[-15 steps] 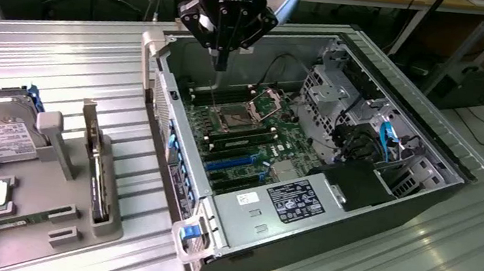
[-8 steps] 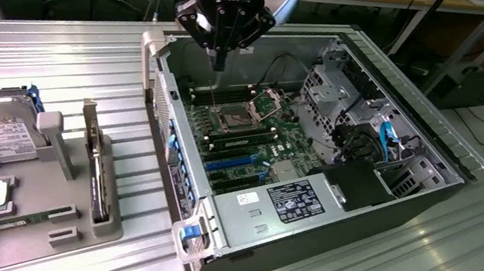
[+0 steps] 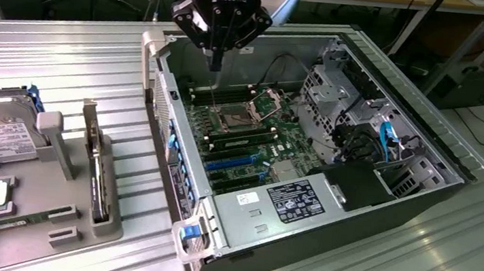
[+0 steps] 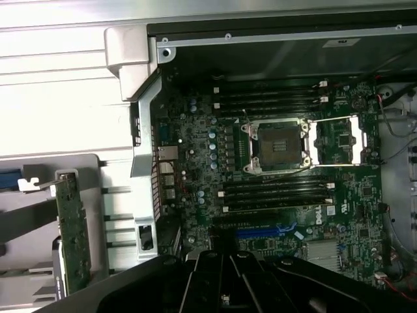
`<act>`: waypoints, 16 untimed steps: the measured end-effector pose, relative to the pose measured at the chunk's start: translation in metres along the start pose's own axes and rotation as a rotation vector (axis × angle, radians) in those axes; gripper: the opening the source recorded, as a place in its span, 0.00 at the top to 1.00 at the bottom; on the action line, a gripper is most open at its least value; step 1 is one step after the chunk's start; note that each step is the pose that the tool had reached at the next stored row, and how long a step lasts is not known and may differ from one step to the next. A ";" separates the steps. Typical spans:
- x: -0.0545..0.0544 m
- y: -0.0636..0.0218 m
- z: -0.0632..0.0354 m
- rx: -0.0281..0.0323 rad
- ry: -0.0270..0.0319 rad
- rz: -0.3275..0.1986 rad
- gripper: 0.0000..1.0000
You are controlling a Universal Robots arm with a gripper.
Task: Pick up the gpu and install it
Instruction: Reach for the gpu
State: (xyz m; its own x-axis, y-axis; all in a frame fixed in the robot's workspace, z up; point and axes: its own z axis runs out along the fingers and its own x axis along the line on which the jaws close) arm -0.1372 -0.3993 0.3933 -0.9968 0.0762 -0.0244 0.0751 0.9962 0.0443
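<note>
— Ribbed metal bench (image 3: pixel 60 53), open tower case (image 3: pixel 329 255). Where's the gpu (image 3: pixel 93 159)?
— Seemingly on edge in the grey holder (image 3: pixel 109 223), well apart from my gripper (image 3: pixel 217 63), pinched together and empty above the motherboard (image 3: pixel 242 135). I'd spread the jaws, then descend squarely over the card's top edge.

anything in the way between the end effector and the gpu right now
Only the computer case's wall lies between them: the end effector, shut and empty, hangs over the motherboard, and the gpu stands on edge in the grey holder outside it. Nothing visible covers the gpu's top.
</note>
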 end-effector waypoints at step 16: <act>0.011 -0.0009 -0.0003 0.0000 0.0000 0.000 0.89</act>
State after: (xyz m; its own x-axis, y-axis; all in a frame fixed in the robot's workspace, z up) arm -0.1478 -0.3994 0.3933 -0.9968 0.0762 -0.0245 0.0751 0.9962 0.0444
